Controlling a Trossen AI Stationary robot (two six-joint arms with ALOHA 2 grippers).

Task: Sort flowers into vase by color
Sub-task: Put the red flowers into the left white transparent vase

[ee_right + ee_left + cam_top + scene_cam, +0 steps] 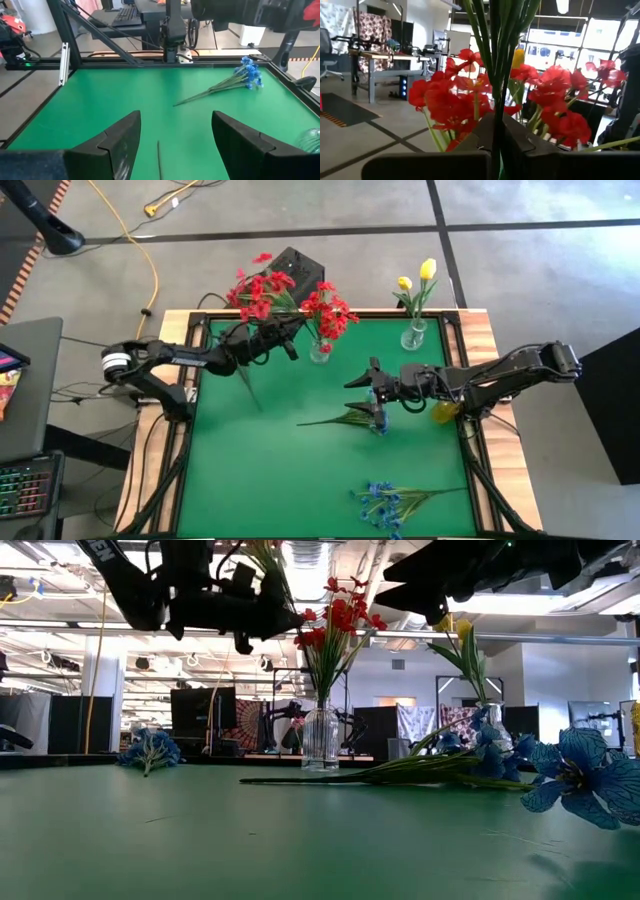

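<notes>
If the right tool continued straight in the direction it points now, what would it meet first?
Probably nothing soon: ahead of the open right tool is bare green table. The loose blue flower spray lies aside of that line, though depth is uncertain.

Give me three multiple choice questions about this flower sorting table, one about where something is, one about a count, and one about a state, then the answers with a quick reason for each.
1. Where is the blue spray nearest the table's front edge?
A. Lying flat on the green mat
B. Standing in a vase
C. Held by a claw

2. How many glass vases stand on the table?
A. One
B. Two
C. Four

3. What state is the right claw in?
A. Shut on a yellow bud
B. Shut on nothing
C. Open

Answers: 1 A, its stem lies on the green mat. 2 B, the red-flower vase and the yellow-flower vase. 3 C, its wrist view shows the fingers spread with nothing between.
</notes>
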